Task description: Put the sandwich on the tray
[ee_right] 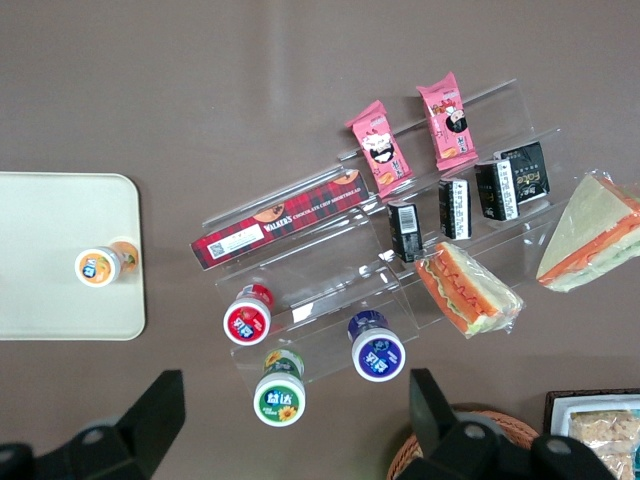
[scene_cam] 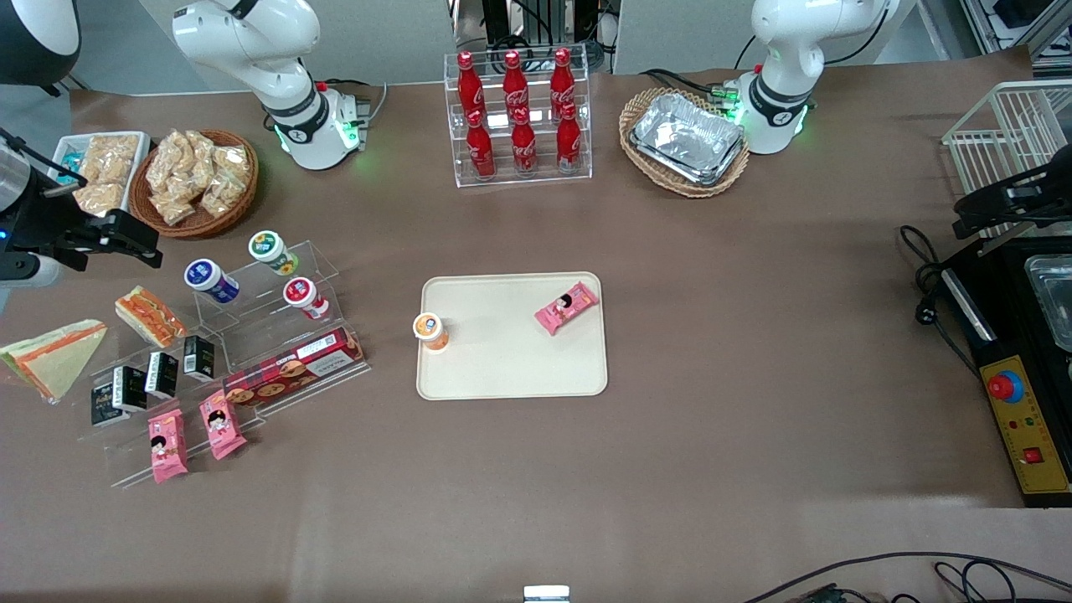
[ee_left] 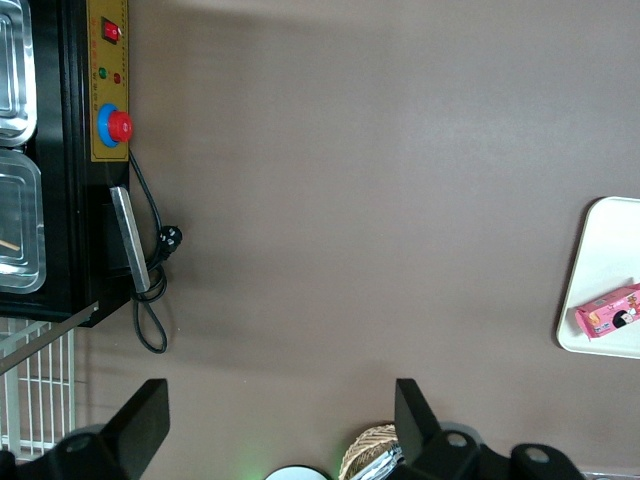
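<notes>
The sandwich (scene_cam: 52, 356), a large wedge in clear wrap with pale bread and orange and green layers, lies on the table at the working arm's end; it also shows in the right wrist view (ee_right: 590, 232). The cream tray (scene_cam: 511, 368) lies at the table's middle, holding an orange-lidded cup (scene_cam: 430, 329) and a pink snack packet (scene_cam: 567, 306). My gripper (scene_cam: 126, 239) hangs high above the table, farther from the front camera than the sandwich. It is open and empty; its dark fingers (ee_right: 155, 410) stand wide apart above the green-lidded cup (ee_right: 279, 394).
A smaller sandwich (scene_cam: 149, 315) lies beside an acrylic stand with cups, a biscuit box (scene_cam: 293, 366), black cartons and pink packets (scene_cam: 167, 445). A snack basket (scene_cam: 197, 180), cola rack (scene_cam: 519, 113) and foil-tray basket (scene_cam: 687, 138) stand farther back. A black appliance (scene_cam: 1026, 368) is at the parked arm's end.
</notes>
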